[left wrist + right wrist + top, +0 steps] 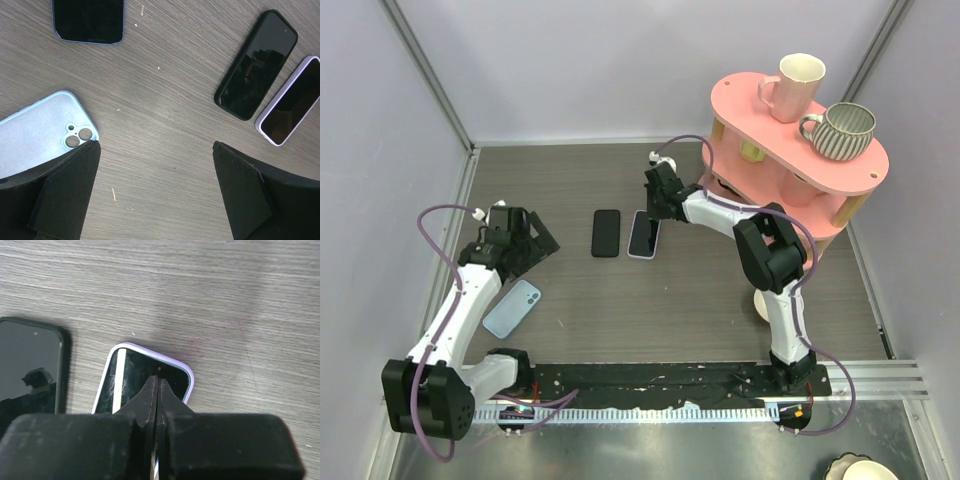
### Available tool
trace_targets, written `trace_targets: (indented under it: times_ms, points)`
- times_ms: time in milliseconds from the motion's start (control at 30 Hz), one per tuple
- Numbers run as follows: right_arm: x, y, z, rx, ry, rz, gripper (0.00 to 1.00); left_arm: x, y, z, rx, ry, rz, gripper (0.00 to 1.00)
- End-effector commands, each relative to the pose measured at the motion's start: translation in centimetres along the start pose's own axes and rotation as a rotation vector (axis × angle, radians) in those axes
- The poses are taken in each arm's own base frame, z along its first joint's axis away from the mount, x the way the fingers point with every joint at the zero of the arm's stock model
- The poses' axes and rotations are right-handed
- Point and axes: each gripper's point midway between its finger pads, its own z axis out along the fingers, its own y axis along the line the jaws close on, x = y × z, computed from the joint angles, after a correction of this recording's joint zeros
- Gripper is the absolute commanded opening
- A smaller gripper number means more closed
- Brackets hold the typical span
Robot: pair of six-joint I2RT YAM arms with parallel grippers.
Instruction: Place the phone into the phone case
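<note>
The right jaws are pressed together over the phone (131,376) in the lilac case (124,345); the left jaws are held wide.

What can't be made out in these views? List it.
1. Lilac phone: in the right wrist view, its near end is hidden by the shut right gripper; contact is unclear.
2. Blue-rimmed phone: in the left wrist view it is cut by the top edge; in the top view it is apparently under the left gripper.
3. Blue case: in the left wrist view it is cut by the left edge and partly covered by that gripper.
</note>
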Motion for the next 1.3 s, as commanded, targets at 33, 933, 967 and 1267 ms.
trace_targets:
  times_ms: [33,933,967,1267]
  points:
    - [-2.2,-0.2,0.3,0.074,-0.056,-0.055,0.01,-0.9,-0.7,-0.9,0.060,-0.049,0.024,1.00]
    - [-5.1,4.1,-5.0,-0.025,-0.056,-0.105,0.07,-3.9,0.6,0.7,-0.062,-0.082,-0.100,0.97]
    - [-5.1,5.3,-6.1,-0.074,-0.055,-0.114,0.11,-5.0,0.9,0.7,-0.083,-0.103,-0.117,0.96]
    - [-2.1,12.6,-15.6,-0.345,-0.131,-0.088,0.79,-9.8,3.1,4.3,-0.092,-0.171,-0.121,0.99]
